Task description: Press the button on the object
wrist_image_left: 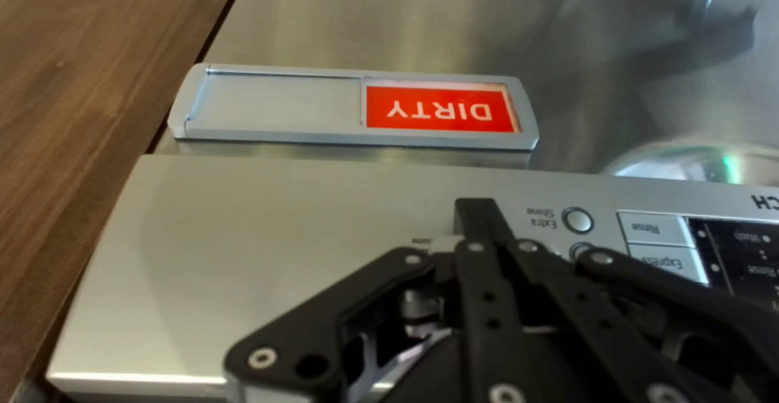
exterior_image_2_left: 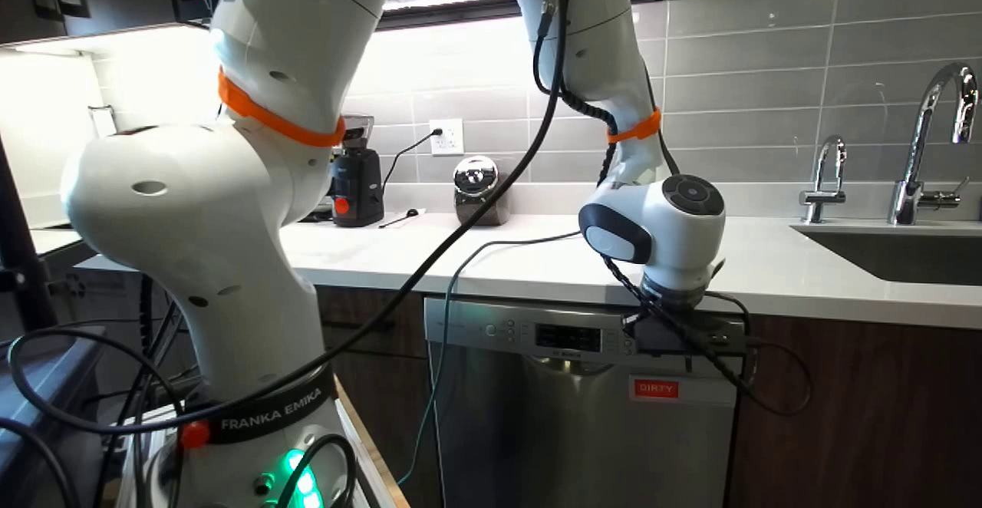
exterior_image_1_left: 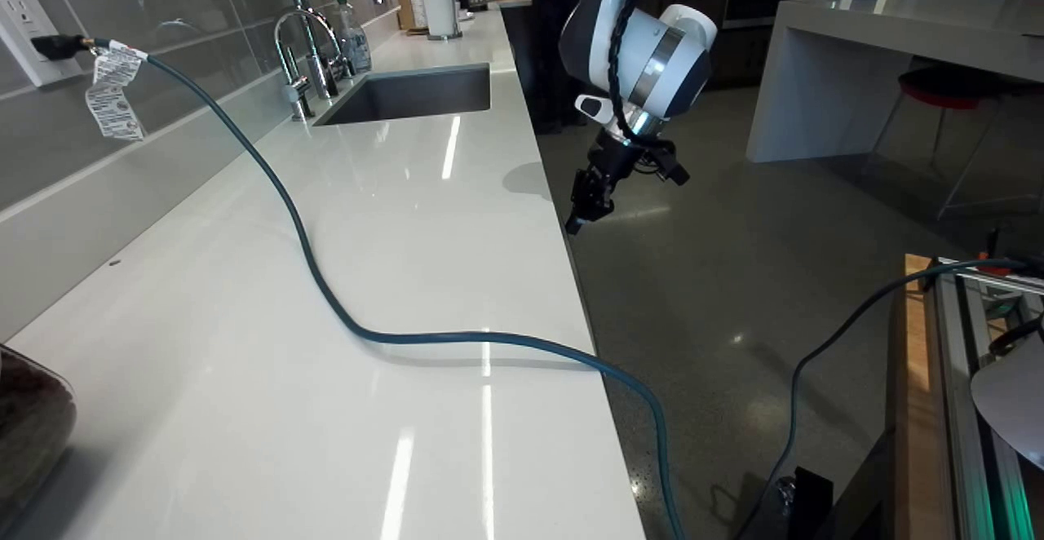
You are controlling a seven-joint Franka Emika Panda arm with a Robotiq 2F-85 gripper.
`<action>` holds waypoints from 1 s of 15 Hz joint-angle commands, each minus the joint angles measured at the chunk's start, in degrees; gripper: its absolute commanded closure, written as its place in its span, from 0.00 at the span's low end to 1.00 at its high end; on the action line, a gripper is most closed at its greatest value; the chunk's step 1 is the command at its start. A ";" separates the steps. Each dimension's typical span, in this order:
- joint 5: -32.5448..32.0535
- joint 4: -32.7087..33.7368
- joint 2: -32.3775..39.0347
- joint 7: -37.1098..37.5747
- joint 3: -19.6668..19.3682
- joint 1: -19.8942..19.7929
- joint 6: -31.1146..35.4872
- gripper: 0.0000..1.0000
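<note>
A silver dishwasher (exterior_image_2_left: 583, 423) with a control panel (exterior_image_2_left: 476, 324) sits under the counter. In the wrist view the panel (wrist_image_left: 274, 220) stands upside down. A round button marked Extra Shine (wrist_image_left: 577, 220) is just right of my fingertips. A second round button (wrist_image_left: 582, 248) is partly hidden by the gripper. The dark display (wrist_image_left: 736, 251) is farther right. My gripper (wrist_image_left: 481, 211) is shut, with nothing seen between the fingers. Its tips lie over the panel; I cannot tell whether they touch. In an exterior view the gripper (exterior_image_1_left: 574, 226) hangs beside the counter edge; the dishwasher is hidden there.
A red DIRTY sign (wrist_image_left: 441, 109) is on the dishwasher door. The white counter (exterior_image_1_left: 457, 263) overhangs the panel. A teal cable (exterior_image_1_left: 457, 337) crosses it and drops over the edge. A sink (exterior_image_1_left: 416, 91) is farther along. A person (exterior_image_1_left: 555, 34) stands behind the arm.
</note>
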 commanded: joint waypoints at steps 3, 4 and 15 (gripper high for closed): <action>2.20 0.94 1.23 -1.63 1.51 -0.47 1.67 1.00; 2.14 0.90 1.21 -1.53 1.46 -0.40 1.69 1.00; 0.77 -0.26 0.29 1.49 -0.05 0.51 1.42 1.00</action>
